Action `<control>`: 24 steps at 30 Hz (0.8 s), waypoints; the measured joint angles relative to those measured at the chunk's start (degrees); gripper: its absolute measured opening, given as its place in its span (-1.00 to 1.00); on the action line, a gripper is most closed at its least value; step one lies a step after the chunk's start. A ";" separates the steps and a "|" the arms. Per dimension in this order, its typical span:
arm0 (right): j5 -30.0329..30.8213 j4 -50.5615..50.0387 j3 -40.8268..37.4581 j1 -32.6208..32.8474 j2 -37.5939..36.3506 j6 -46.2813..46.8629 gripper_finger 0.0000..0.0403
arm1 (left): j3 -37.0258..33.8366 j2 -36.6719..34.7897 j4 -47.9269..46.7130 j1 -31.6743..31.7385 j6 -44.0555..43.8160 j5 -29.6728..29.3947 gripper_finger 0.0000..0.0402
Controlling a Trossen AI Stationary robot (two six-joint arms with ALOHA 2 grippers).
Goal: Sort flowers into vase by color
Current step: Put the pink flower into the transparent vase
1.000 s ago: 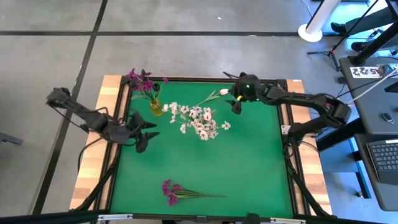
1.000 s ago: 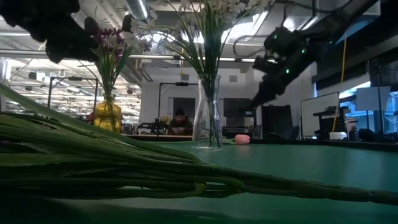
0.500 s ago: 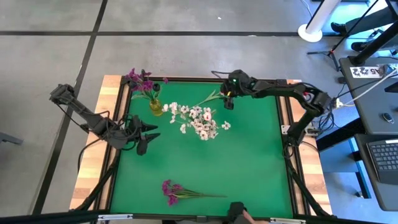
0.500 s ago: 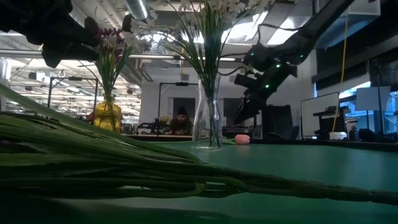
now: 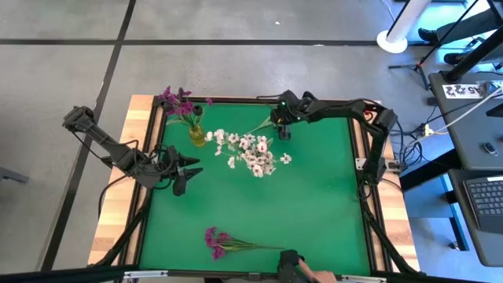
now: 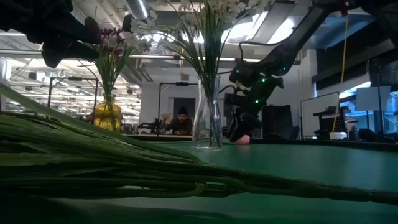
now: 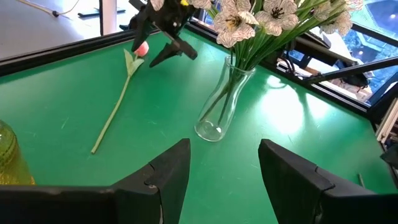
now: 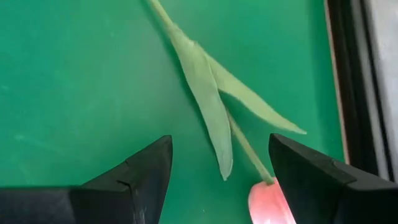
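Green tabletop point(image 5: 314, 196) framed by a dark rail, wooden edges at both sides. On it: 1 yellow vase point(image 5: 196, 135) near the far left corner, holding magenta flowers point(image 5: 178, 101); 1 clear glass vase point(image 7: 219, 112) near the far middle, upright, filled with white flowers point(image 5: 251, 153). Just beyond the clear vase, 1 pink-budded stem point(image 7: 121, 99) lying flat, bud point(image 8: 268, 202) toward the far rail. Near the front edge, 1 magenta-headed bunch point(image 5: 220, 240) lying flat, stems pointing right.
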 joint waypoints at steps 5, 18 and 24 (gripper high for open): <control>0.93 0.19 0.07 0.00 1.45 -1.03 0.31 | 0.00 0.00 0.10 0.00 -0.03 0.04 -0.08; 1.49 -0.40 0.05 0.04 1.54 -1.17 -0.31 | 0.00 0.00 0.78 0.00 -0.04 0.07 -0.08; 3.09 -2.39 0.10 0.04 1.52 -1.17 -0.68 | 0.00 0.00 0.88 0.00 -0.07 0.07 -0.08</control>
